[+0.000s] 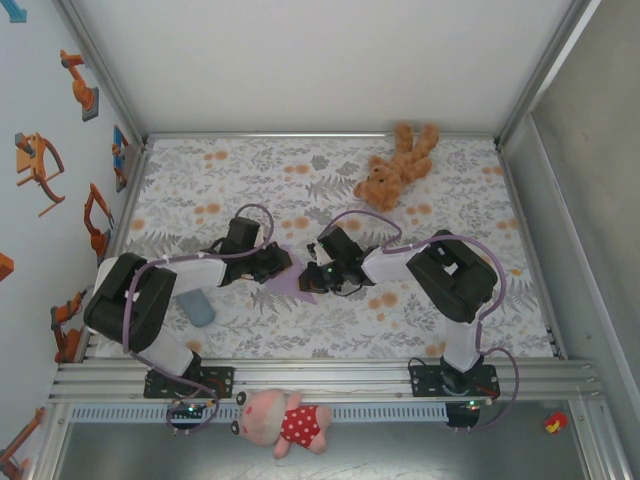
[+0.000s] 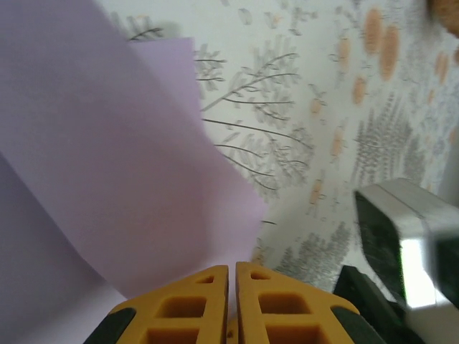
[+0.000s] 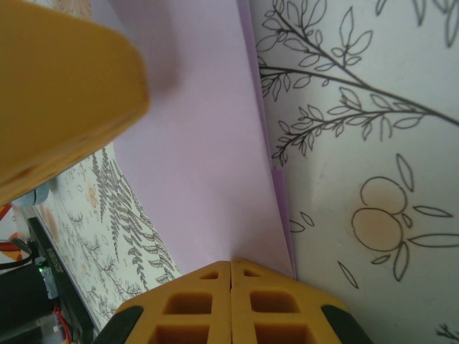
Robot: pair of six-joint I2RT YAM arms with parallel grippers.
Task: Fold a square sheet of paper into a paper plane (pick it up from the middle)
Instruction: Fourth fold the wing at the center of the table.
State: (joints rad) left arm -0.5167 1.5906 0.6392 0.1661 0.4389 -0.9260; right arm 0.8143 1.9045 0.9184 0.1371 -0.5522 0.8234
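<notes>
The square sheet of paper (image 1: 292,284) is pale lilac and folded over on itself, lying on the flowered table (image 1: 450,200) between the two arms. My left gripper (image 1: 283,265) is slightly open and not holding it; in the left wrist view the sheet (image 2: 107,165) runs up from the nearly closed yellow tips (image 2: 232,271). My right gripper (image 1: 312,268) pinches one side, and the right wrist view shows two layers of the paper (image 3: 193,143) entering its closed tips (image 3: 230,265). The two grippers nearly touch. A paper plane is out of view.
A brown teddy bear (image 1: 397,165) lies at the back right of the table. A small grey-blue pad (image 1: 197,307) sits beside the left arm. A pink pig toy (image 1: 285,422) rests on the front ledge below the arm bases. Walls close in the table on the left, back and right.
</notes>
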